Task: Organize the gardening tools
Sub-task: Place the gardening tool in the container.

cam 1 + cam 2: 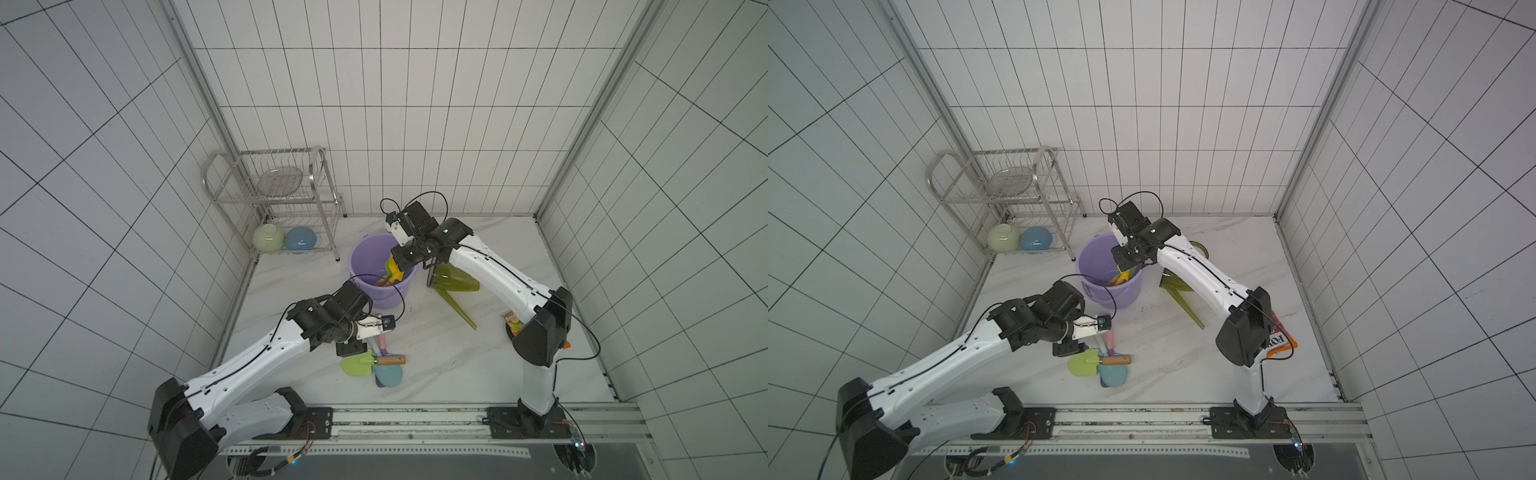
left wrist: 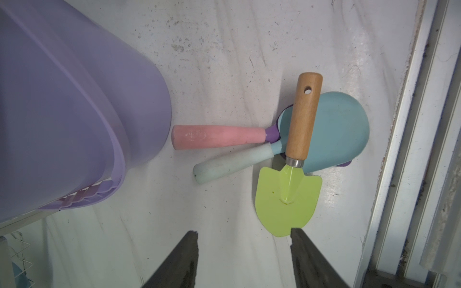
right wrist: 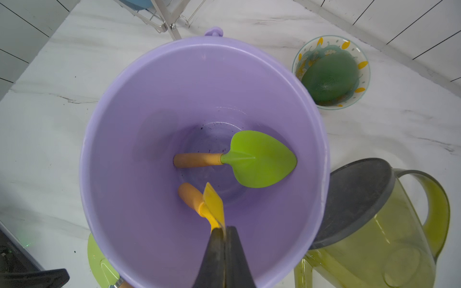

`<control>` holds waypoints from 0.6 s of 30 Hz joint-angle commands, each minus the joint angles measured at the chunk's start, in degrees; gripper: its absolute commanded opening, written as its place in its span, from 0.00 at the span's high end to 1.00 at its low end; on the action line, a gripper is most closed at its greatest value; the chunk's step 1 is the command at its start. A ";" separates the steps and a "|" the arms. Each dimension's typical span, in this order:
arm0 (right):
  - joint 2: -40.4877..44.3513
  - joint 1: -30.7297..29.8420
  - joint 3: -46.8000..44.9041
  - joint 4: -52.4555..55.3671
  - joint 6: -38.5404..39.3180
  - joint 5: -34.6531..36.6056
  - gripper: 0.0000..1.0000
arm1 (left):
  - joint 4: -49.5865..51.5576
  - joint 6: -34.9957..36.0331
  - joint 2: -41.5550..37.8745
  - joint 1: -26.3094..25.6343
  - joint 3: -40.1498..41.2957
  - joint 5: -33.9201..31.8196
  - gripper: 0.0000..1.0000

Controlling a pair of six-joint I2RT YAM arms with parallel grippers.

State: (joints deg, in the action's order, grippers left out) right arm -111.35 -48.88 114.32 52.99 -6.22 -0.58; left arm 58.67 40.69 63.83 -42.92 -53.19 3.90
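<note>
shovel [image 3: 213, 204], yellow, in right hand [image 3: 225, 229], inside bucket [image 3: 199, 74]

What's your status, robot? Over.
Right claw shut on yellow shovel in lilac bucket. Left claw open near wood-handled green shovel, lying across teal shovel.

Even diffuse light, soft shadows; top views bowed at edges.

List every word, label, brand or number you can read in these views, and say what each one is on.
"FO": large white letters on the orange snack bag, seen in a top view. The letters after them are cut off and cannot be read.
Embossed mark on the pink handle of a shovel, seen in the left wrist view: too faint to read.
No other text can be read in any view.
</note>
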 commanded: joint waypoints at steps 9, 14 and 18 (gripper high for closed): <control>-2.90 -0.42 -0.35 -2.51 -1.08 -1.37 0.99 | -1.55 -0.61 1.49 -1.54 1.07 -0.74 0.40; -2.47 -0.47 -0.34 -2.51 -1.26 -1.73 0.92 | -1.56 -0.66 2.29 -2.24 1.04 -0.94 0.40; -0.53 -0.21 -0.70 -2.46 -1.33 -2.86 0.83 | -1.77 -0.78 2.45 -2.75 1.08 -0.97 0.41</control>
State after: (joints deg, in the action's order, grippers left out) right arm -113.69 -48.88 114.04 50.98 -7.27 -2.22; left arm 58.02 40.29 66.19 -45.23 -52.53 3.09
